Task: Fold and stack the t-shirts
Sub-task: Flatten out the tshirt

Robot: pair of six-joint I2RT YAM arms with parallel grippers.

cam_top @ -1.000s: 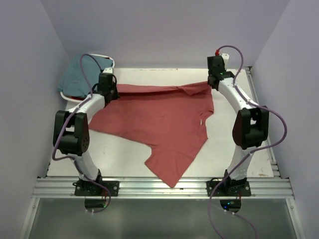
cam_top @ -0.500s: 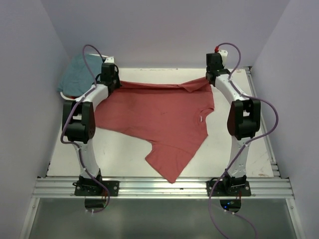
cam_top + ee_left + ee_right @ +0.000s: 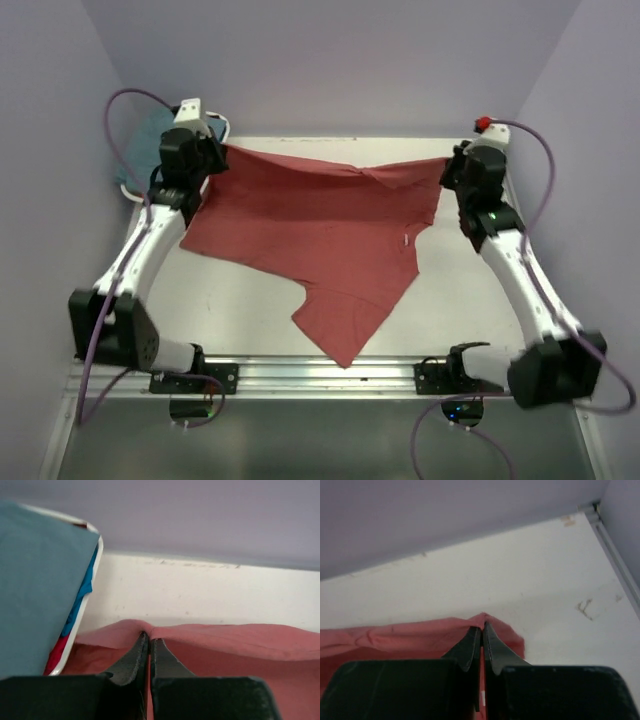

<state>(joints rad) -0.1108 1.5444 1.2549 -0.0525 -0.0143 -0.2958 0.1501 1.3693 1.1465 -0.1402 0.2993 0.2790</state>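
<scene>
Two robot arms hold a brick-red t-shirt [image 3: 320,225] between them over the white table [image 3: 225,300]. The left gripper [image 3: 149,636], jaws pinched tight, grips one far corner of the cloth just beside the white basket [image 3: 98,550]. The right gripper [image 3: 482,626], clamped the same way, grips the opposite far corner near the table's right edge. The rest of the shirt lies spread toward the near side. In the basket, a teal t-shirt [image 3: 40,580] lies over bits of a blue shirt [image 3: 82,592] and a red shirt [image 3: 56,652].
</scene>
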